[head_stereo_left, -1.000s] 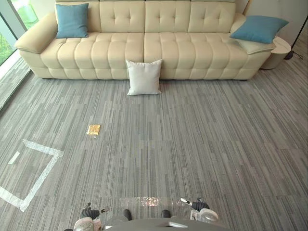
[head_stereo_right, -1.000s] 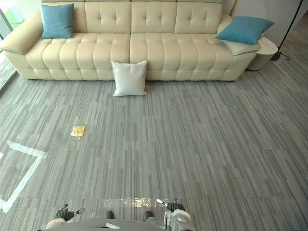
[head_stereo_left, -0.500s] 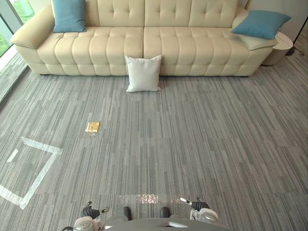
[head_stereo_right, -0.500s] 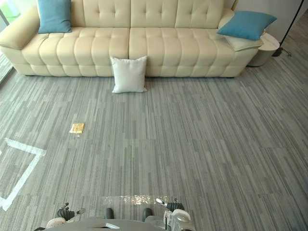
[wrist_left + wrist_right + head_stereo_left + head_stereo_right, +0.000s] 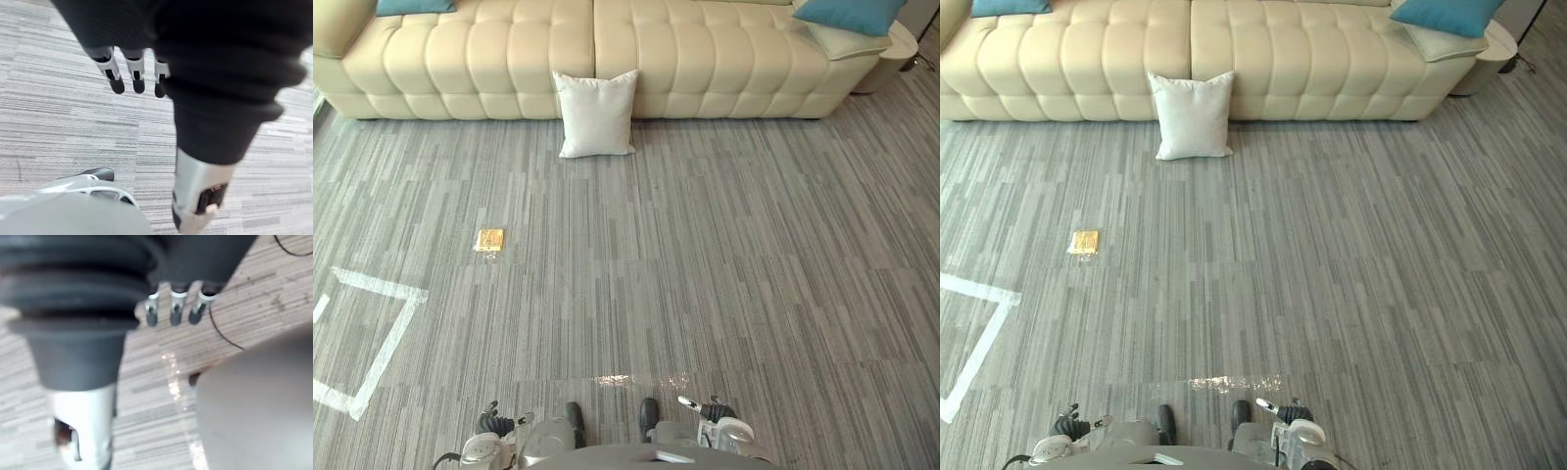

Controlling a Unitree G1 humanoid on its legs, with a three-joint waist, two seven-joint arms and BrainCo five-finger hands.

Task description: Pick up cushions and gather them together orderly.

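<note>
White cushion (image 5: 597, 114) upright against sofa (image 5: 509, 59) front (on floor (image 5: 705, 255)).

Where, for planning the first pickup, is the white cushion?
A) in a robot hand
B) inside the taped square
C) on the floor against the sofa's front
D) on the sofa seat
C: the white cushion stands upright on the floor, propped against the front of the sofa.

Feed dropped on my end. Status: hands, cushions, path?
Left hand and right hand open, empty. White cushion on floor against sofa; left blue cushion, right blue cushion at its ends. Small yellow item on carpet, left of path.
</note>
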